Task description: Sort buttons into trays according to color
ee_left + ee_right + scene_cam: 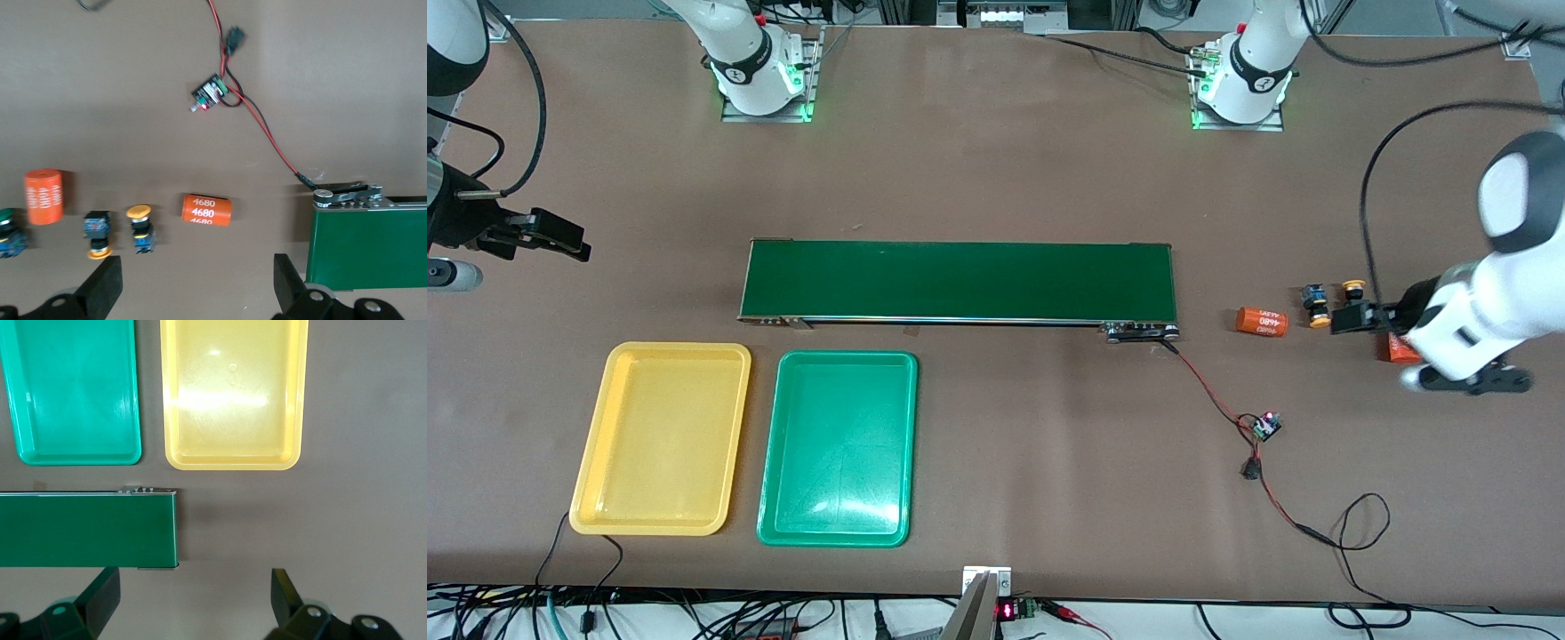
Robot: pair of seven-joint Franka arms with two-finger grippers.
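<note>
Nothing is sorted yet: yellow tray (661,439) and green tray (838,448), nearer the camera than the conveyor belt (959,281), are bare. Buttons (1334,302) are clustered off the belt's left-arm end. Left hand (1352,318) is spread above them, right hand (560,236) spread, waiting.

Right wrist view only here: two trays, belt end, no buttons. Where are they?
Observer: A yellow-capped button and a second one lie toward the left arm's end of the table, off the belt.
Operator: Green ones?
Observer: One green-capped button shows, beside an orange cylinder.
Operator: Hands?
Observer: Left hand open over the table by the yellow-capped pair; right hand open, waiting over the right arm's end.
</note>
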